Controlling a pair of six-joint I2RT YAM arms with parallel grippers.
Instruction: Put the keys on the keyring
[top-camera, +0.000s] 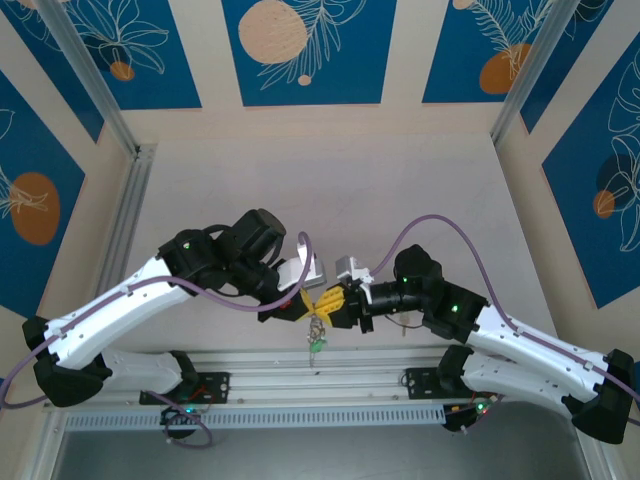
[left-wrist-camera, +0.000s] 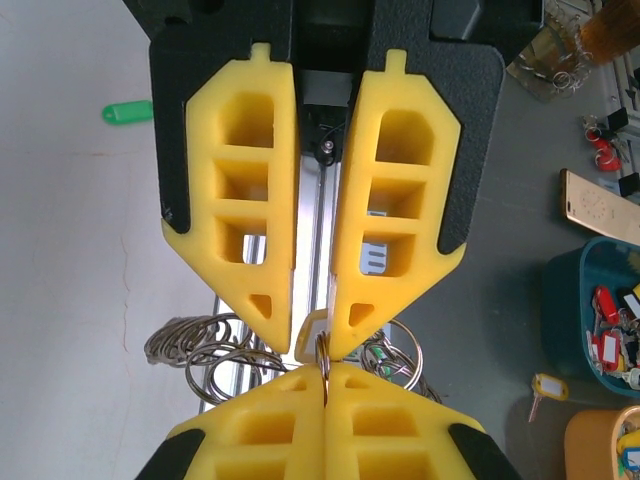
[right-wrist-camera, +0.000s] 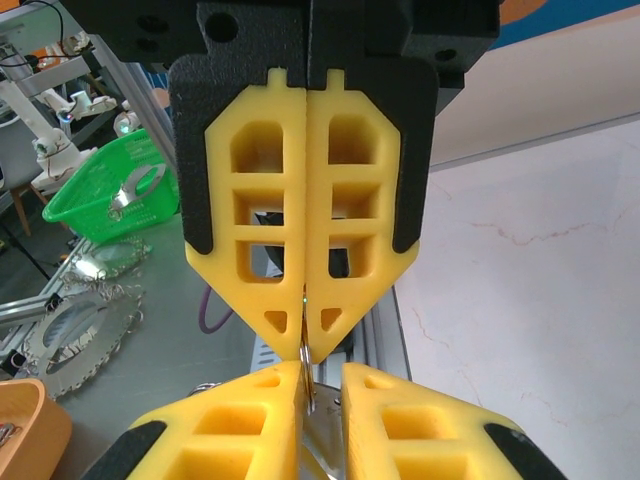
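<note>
The two end effectors are met tip to tip just inside the near edge of the bench (top-camera: 400, 180), above the aluminium rail (top-camera: 320, 378) that runs along that edge. Beyond them the pale surface lies open up to the far wall. On the left it is bounded by an aluminium frame bar (top-camera: 125, 215). Both forearms are angled inward from the near corners.

The left end effector (left-wrist-camera: 310, 345) is clenched at its tips on something small, pale yellow from its own camera and silvery from the right wrist camera — what it is cannot be told for sure. The right end effector (right-wrist-camera: 305, 338) is part open around the thin wire of the keyring (left-wrist-camera: 324, 365), which is between the two sets of tips. Under the meeting point a small bunch of keys (top-camera: 316, 335) is seen hanging over the rail.

Counted:
- two end effectors, with four yellow fingers (left-wrist-camera: 250, 220) in all
- one green tag in the hanging bunch, whose keys are too small to number
- one loose green tag (left-wrist-camera: 127, 112) on the bench
- one yellow-tagged key (left-wrist-camera: 545, 388) on the grey surface past the bench edge, beside a teal bin (left-wrist-camera: 585, 300)
- a cluster of rings (left-wrist-camera: 200, 350) in the hanging bunch — too tangled to be counted
</note>
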